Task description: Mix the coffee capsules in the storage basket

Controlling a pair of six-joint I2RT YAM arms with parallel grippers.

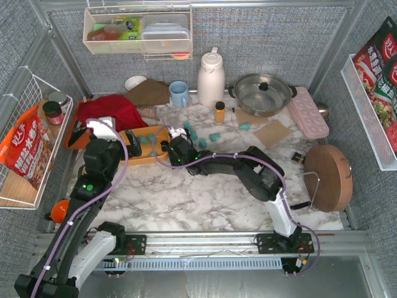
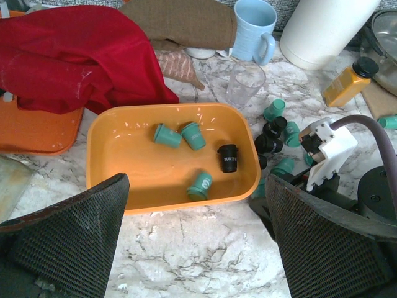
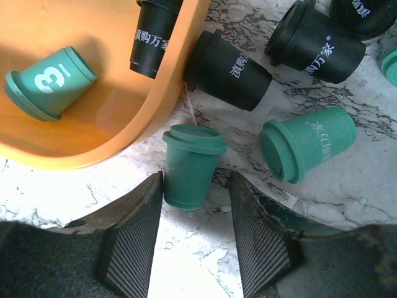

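Note:
The orange storage basket (image 2: 124, 198) lies on the marble with three teal coffee capsules (image 2: 195, 135) and one black capsule (image 2: 228, 158) inside. More teal and black capsules (image 2: 276, 127) lie scattered on the table to its right. My left gripper (image 2: 198, 239) hangs wide open and empty over the left end of the basket. My right gripper (image 3: 195, 192) is low beside the basket's right corner (image 3: 155, 105). It is open around an upright teal capsule (image 3: 191, 164): the left finger touches it, the right finger stands apart.
A red cloth (image 2: 74, 56) and an orange board (image 2: 31, 130) sit left of the basket. Behind it are a clear glass (image 2: 245, 84), a blue mug (image 2: 253, 28), a white jug (image 1: 211, 77) and an amber bottle (image 2: 348, 82). A pot (image 1: 260, 93) and a round wooden board (image 1: 329, 177) stand to the right.

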